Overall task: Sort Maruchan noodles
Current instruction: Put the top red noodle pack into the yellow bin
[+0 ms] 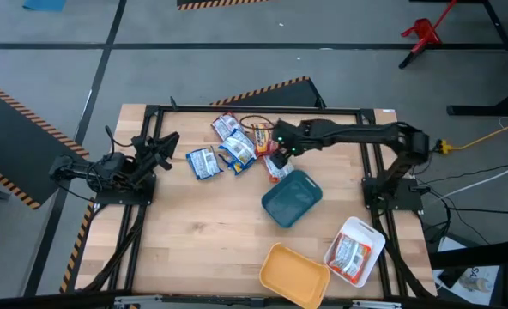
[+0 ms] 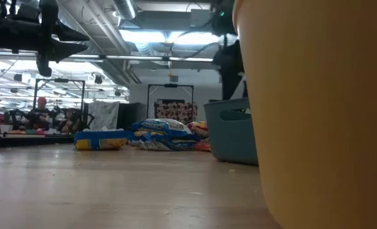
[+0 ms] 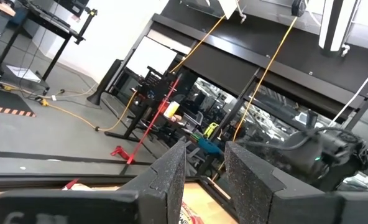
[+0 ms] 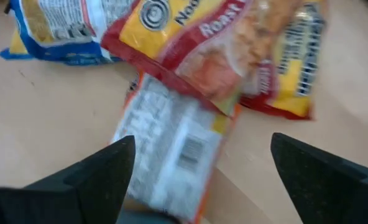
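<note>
High view: the right gripper reaches over a loose pile of Maruchan noodles near the far middle of the wooden table, its fingers spread wide with nothing between them. The right wrist view shows a red-and-yellow packet overlapping an orange packet lying label-side down directly below those fingers. A teal tray sits just beside the pile; a yellow tray and a white tray, one packet inside, lie at the near edge. The left gripper waits at the table's left side, fingers slightly apart and empty.
</note>
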{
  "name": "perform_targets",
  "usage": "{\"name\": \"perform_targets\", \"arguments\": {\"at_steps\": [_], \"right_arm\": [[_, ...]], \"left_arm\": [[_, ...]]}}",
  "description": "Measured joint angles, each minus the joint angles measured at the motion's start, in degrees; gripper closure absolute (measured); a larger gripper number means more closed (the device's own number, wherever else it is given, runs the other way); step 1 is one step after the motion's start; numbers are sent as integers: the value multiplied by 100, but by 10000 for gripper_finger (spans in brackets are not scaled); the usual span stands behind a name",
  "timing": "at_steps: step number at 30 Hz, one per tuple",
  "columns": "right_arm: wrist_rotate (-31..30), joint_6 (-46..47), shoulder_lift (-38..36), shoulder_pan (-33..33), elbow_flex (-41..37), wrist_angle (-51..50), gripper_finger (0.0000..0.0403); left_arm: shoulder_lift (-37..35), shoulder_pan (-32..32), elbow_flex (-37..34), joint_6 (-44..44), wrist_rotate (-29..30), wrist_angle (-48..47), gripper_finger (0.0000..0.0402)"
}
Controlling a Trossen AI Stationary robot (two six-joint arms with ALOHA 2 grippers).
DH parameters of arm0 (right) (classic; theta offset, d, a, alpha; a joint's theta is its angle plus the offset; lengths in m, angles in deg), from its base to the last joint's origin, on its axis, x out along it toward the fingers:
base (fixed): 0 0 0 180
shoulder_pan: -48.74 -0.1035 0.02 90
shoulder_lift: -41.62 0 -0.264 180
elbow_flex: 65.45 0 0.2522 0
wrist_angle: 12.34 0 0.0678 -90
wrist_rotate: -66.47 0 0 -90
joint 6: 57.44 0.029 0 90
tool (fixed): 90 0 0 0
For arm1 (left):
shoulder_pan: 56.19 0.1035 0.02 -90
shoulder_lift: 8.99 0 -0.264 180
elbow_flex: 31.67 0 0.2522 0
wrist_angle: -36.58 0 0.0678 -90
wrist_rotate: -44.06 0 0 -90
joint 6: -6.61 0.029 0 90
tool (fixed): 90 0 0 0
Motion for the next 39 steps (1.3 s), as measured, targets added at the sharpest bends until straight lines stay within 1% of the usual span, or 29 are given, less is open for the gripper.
{"name": "perform_targets", "arguments": {"at_steps": [2, 5, 10, 12, 16, 19, 22, 24, 27, 32, 37, 38, 39], "right_arm": [[109, 1, 198, 75, 2, 300, 40], [104, 8, 411, 214, 2, 550, 40], [118, -1, 626, 502, 4, 822, 40], [233, -2, 716, 569, 2, 869, 40], [476, -33, 915, 550, 2, 1066, 40], [535, -23, 1063, 543, 2, 1134, 41], [523, -3, 1142, 552, 3, 1169, 59], [502, -4, 1165, 552, 4, 1183, 84], [397, -4, 1165, 552, 4, 1201, 135], [360, 9, 1165, 552, 4, 1164, 242], [378, 20, 1165, 552, 4, 1161, 365], [408, 19, 1165, 552, 4, 1161, 382], [426, 17, 1165, 552, 4, 1161, 391]], "left_arm": [[-2, 1, -1, 0, 6, 0, 294], [0, 0, 0, 0, 25, 0, 294], [-2, 0, 0, 0, 28, -7, 294], [0, 0, 0, 1, 28, -14, 294], [0, 0, 0, 2, 30, -20, 294], [0, 0, 0, 0, 74, -46, 294], [-1, 0, 0, 0, 167, -47, 294], [-1, 2, 0, 1, 183, -46, 294], [0, 0, 0, 2, 185, -48, 294], [0, 0, 0, 2, 189, -48, 294], [0, 2, 0, 2, 189, -63, 294], [0, 2, 0, 2, 189, -63, 294], [0, 0, 0, 2, 189, -63, 294]]}}
